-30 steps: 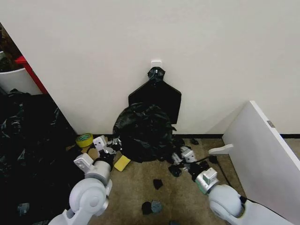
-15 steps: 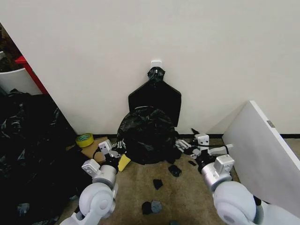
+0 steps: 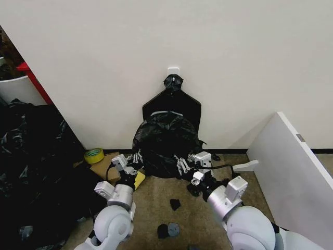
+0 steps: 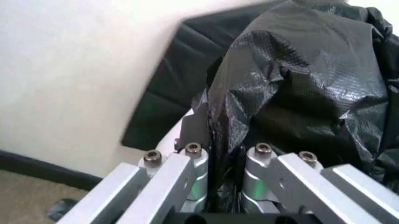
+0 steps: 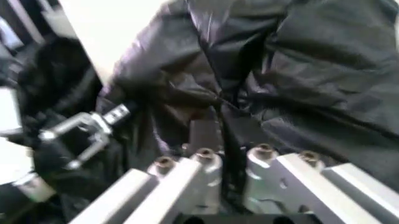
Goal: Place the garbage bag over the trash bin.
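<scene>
The left pincer (image 3: 136,157) and right pincer (image 3: 183,164) each pinch a fold of the garbage bag (image 3: 165,143), draped over the trash bin (image 4: 176,135) by the wall. The thin, slippery film likely tears; grip gathered folds low.

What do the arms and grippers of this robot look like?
Both arms are glossy white with rounded joints and grey-silver wrist sections. The left gripper and right gripper have silver metal fingers with hex bolts. A black cable runs along the right wrist.
</scene>
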Controlling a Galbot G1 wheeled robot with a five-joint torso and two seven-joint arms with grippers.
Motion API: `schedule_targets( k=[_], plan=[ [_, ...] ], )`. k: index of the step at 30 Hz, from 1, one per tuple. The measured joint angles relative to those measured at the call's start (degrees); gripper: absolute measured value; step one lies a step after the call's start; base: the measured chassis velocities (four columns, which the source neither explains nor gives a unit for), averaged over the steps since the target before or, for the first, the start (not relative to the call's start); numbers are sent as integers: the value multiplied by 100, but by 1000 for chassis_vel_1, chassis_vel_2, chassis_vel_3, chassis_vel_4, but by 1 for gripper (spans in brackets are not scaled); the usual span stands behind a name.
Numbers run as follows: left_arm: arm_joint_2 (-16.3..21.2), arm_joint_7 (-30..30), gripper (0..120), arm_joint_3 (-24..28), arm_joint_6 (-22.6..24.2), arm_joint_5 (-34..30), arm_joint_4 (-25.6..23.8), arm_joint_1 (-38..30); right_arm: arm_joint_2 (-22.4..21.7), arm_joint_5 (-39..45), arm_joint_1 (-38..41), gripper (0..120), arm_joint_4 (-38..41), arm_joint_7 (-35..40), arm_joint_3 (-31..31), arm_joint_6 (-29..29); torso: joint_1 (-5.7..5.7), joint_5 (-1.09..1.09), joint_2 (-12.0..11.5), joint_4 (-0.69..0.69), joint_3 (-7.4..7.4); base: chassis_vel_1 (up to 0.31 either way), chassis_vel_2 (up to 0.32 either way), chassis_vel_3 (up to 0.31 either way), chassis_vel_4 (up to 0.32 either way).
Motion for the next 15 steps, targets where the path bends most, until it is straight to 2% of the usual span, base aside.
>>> schedule_targets(
  k=[3, 7, 15],
  plan=[
    [-86, 208, 5, 255, -181, 410, 101, 45, 88, -133, 48, 0, -79, 451, -103, -554, 0, -1, 0, -1, 0, 0, 0, 0, 0],
    [-162, 322, 5, 529, -268, 671, 253, 52, 339, -399, 85, 0, -266, 744, -237, -869, 0, 0, 0, 0, 0, 0, 0, 0, 0],
    [-97, 693, 5, 607, -491, 1026, 373, 94, 573, -628, 184, 0, -601, 1178, -319, -1396, 0, 0, 0, -1, 0, 0, 0, 0, 0]
  ],
)
